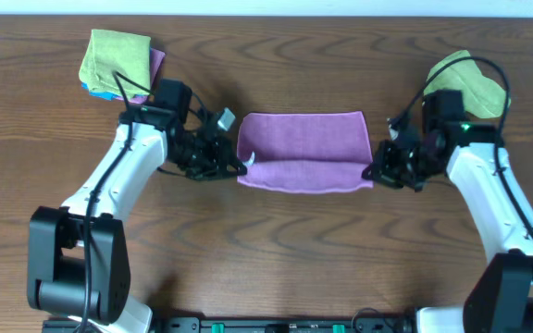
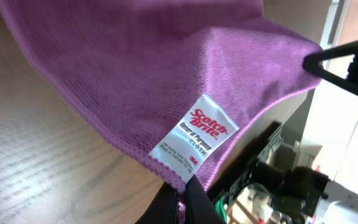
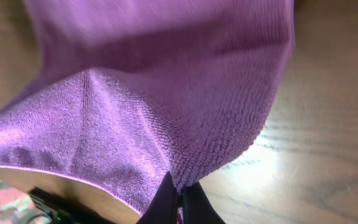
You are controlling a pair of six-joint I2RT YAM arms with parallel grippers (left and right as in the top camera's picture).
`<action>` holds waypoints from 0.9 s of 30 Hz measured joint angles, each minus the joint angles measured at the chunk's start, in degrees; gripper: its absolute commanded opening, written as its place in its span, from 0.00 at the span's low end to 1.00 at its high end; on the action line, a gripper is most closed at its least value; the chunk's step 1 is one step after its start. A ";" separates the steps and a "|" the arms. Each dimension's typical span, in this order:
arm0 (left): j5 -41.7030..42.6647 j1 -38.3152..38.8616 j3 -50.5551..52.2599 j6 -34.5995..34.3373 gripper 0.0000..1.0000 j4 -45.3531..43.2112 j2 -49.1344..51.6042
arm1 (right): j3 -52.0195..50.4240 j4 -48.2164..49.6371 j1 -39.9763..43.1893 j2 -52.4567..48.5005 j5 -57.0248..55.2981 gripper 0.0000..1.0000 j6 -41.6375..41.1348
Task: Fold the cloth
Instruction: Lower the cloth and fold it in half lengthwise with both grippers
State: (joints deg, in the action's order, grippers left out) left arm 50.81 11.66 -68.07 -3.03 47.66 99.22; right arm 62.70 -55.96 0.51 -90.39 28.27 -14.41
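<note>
A purple cloth (image 1: 305, 148) lies in the middle of the wooden table, its near edge lifted and folded back over the rest. My left gripper (image 1: 239, 165) is shut on the cloth's near-left corner; the left wrist view shows that corner (image 2: 166, 93) with a white Scotch-Brite tag (image 2: 194, 134) just above my fingertips (image 2: 182, 202). My right gripper (image 1: 372, 170) is shut on the near-right corner; the right wrist view shows purple fabric (image 3: 160, 99) held between my fingers (image 3: 180, 202).
A stack of folded cloths, green on top (image 1: 116, 61), lies at the back left. A crumpled green cloth (image 1: 475, 85) lies at the back right, behind my right arm.
</note>
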 measured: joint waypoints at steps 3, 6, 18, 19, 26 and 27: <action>-0.02 1.16 1.77 0.15 0.06 -0.11 0.00 | -2.84 0.20 -0.11 0.00 -1.09 0.01 0.04; -0.22 1.42 2.62 0.15 0.06 -0.22 0.00 | -4.70 1.90 -0.11 0.00 -1.86 0.01 0.07; -4.94 1.22 2.80 -7.78 0.06 -18.78 0.00 | -4.92 22.23 -0.13 -0.02 -4.59 0.01 -1.05; -5.77 1.31 2.80 -8.68 0.06 -20.59 0.00 | -4.90 24.52 -0.17 0.00 -4.96 0.01 -1.18; -13.81 3.69 2.80 -12.98 0.06 -29.03 0.07 | -4.92 37.18 -3.04 -1.95 -8.79 0.01 -1.64; -14.45 3.85 2.80 -13.31 0.06 -30.10 0.15 | -4.92 38.53 -3.41 -2.75 -9.33 0.01 -1.66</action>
State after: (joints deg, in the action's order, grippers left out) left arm 36.36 15.51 -65.28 -16.34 17.56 99.37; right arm 57.78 -17.43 -2.90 -93.14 18.94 -16.08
